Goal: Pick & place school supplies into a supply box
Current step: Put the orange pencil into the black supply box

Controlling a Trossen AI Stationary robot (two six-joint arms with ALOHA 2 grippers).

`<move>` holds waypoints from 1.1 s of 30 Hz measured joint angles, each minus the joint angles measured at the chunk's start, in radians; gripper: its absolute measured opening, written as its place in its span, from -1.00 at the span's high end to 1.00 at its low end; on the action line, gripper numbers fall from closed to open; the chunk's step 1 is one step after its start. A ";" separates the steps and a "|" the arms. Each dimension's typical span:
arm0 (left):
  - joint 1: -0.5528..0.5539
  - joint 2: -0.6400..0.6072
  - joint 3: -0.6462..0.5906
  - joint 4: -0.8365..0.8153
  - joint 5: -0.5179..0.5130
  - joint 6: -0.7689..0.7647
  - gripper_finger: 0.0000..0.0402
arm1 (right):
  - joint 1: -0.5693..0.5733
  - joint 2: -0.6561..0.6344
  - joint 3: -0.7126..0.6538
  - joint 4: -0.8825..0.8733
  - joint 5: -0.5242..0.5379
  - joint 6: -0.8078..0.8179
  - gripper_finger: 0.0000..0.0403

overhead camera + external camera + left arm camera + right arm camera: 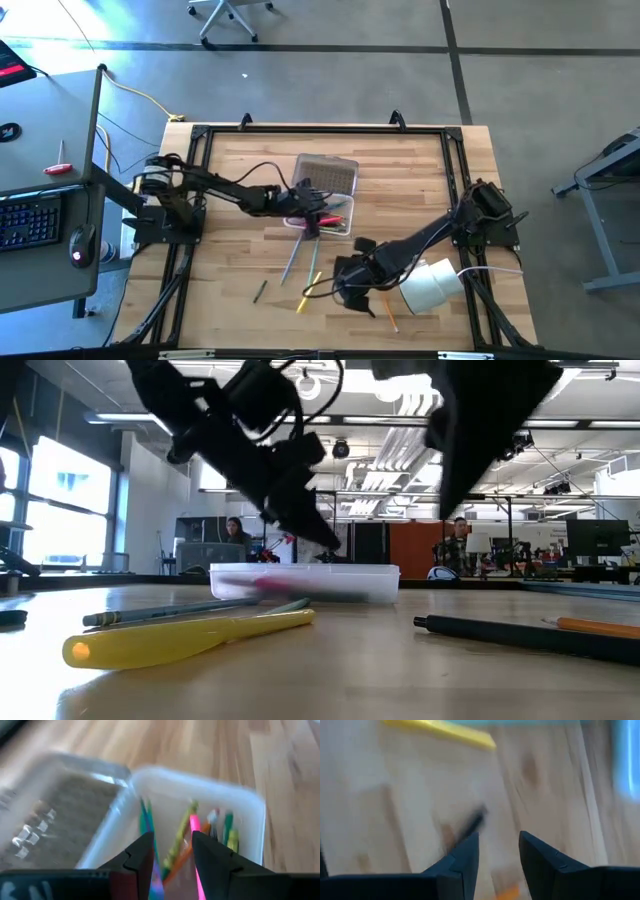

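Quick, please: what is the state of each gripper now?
Left gripper: open, over the supply box, holding nothing.
Right gripper: open, empty, above the table.

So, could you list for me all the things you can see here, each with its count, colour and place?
supply box: one, clear, table middle, lid open, pens inside.
lid: one, dotted, lying flat behind the box.
pens in box: several, pink, green, orange, yellow.
loose pens: a few, grey, yellow, dark, in front of the box.
orange pencil: one, near the front edge.
white roll: one, by the right arm.
table: one, wooden.
left hand: open, over the box.
right hand: open, above the table front.
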 joint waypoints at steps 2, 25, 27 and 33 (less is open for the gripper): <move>0.000 -0.021 0.029 -0.031 -0.026 -0.014 0.18 | -0.002 0.000 0.000 -0.099 -0.046 0.111 0.41; 0.000 -0.122 0.212 -0.254 -0.076 -0.043 0.31 | -0.036 0.011 -0.286 0.078 -0.182 0.386 0.41; 0.000 -0.122 0.212 -0.253 -0.080 -0.043 0.32 | -0.036 0.011 -0.298 0.092 -0.163 0.387 0.43; 0.000 -0.122 0.212 -0.247 -0.082 -0.043 0.37 | -0.044 0.011 -0.299 0.089 -0.132 0.311 0.57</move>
